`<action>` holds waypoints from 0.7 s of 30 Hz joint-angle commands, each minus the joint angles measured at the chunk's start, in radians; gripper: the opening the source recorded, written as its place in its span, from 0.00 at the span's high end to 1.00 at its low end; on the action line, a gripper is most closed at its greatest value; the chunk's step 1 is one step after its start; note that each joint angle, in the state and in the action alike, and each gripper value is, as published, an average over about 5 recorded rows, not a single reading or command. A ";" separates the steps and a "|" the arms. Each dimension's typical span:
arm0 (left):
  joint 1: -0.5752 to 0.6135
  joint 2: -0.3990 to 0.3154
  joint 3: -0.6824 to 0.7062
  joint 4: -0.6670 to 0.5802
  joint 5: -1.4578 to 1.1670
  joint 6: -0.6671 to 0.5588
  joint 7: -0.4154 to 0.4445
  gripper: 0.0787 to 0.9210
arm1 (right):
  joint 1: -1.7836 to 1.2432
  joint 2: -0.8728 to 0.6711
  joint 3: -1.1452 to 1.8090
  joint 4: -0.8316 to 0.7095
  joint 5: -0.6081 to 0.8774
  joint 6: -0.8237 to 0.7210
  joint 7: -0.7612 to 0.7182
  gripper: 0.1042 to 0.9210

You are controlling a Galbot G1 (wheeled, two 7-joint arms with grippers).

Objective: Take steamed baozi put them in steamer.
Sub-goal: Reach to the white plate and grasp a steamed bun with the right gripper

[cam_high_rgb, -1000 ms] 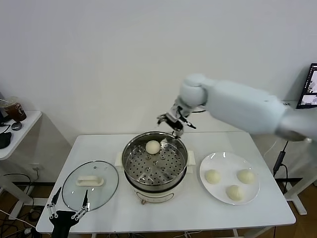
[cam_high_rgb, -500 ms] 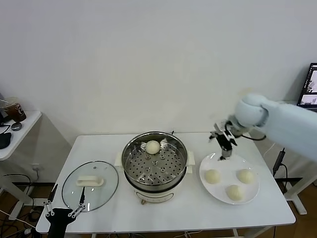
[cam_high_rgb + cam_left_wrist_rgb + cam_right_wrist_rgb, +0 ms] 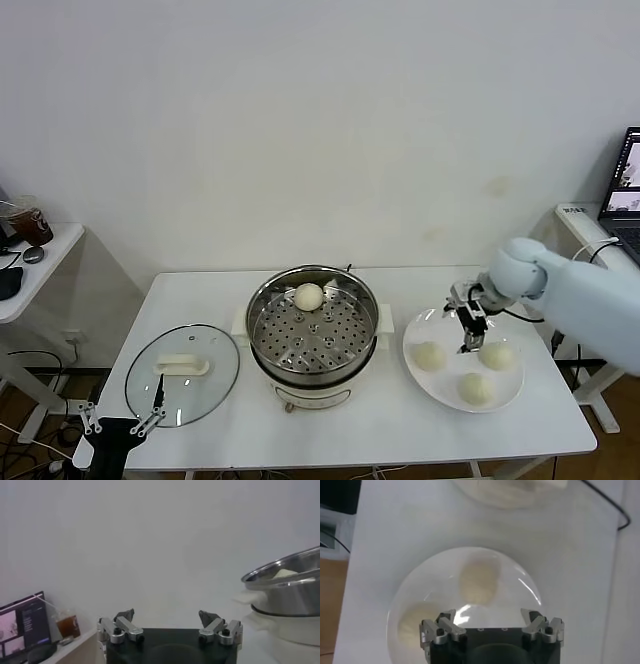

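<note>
The steamer (image 3: 312,330) stands mid-table with one baozi (image 3: 308,296) on its perforated tray. Three more baozi (image 3: 429,355) (image 3: 495,355) (image 3: 473,388) lie on the white plate (image 3: 425,325) to its right. My right gripper (image 3: 468,322) is open and empty, just above the plate's far part between the two far baozi. In the right wrist view the gripper (image 3: 492,617) hangs over the plate (image 3: 515,595), with one baozi (image 3: 479,582) ahead and another (image 3: 415,625) to the side. My left gripper (image 3: 120,420) is open and parked at the table's front left edge; its wrist view (image 3: 166,616) shows the steamer (image 3: 290,587) side on.
A round glass lid (image 3: 182,372) with a white handle lies left of the steamer. A side table with a cup (image 3: 30,222) stands far left. A laptop (image 3: 625,185) is at the far right. The steamer's white base (image 3: 510,492) shows left of the plate.
My right gripper has moved from above the steamer's far rim to the right and down over the plate. My left gripper has risen slightly. The baozi have not moved.
</note>
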 commanded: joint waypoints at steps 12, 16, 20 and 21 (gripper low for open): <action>-0.001 -0.004 -0.010 0.012 0.000 -0.001 0.000 0.12 | -0.151 0.148 0.088 -0.141 -0.095 0.051 0.019 0.12; -0.001 -0.004 -0.010 0.013 0.000 -0.001 0.000 0.12 | -0.162 0.157 0.099 -0.154 -0.110 0.045 0.020 0.12; 0.000 -0.004 -0.011 0.012 0.000 -0.002 -0.001 0.12 | -0.169 0.156 0.105 -0.156 -0.121 0.038 0.014 0.15; 0.000 -0.004 -0.012 0.012 0.000 -0.002 -0.001 0.12 | -0.170 0.156 0.106 -0.156 -0.122 0.036 0.013 0.18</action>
